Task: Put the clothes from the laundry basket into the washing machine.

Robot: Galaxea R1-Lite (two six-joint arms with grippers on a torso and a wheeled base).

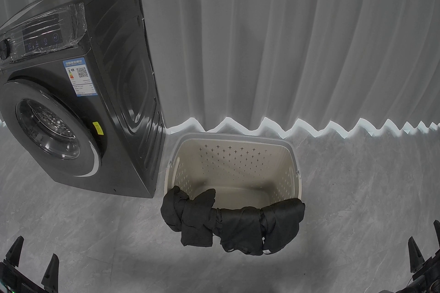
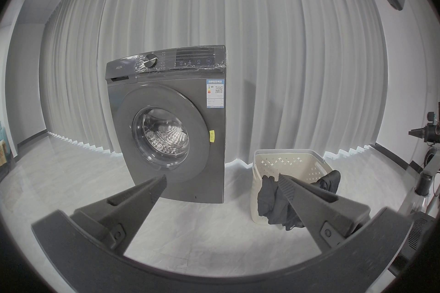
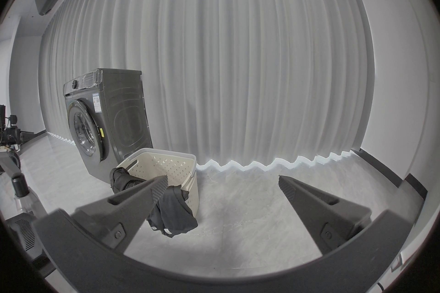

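The clothes (image 1: 233, 223) are draped over the near rim of the basket (image 1: 238, 143), beside the washer (image 1: 91, 101) with its door seemingly shut, while the left pincer (image 1: 35, 250) and right pincer (image 1: 426, 239) are held open and empty, well apart from them, so the basket may be tipped if one hanging end is pulled.

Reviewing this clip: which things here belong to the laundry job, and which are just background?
Job: laundry basket; dark clothes draped over its near rim; washing machine, door shut; left claw and right claw, both open.
Background: white curtain; grey floor.
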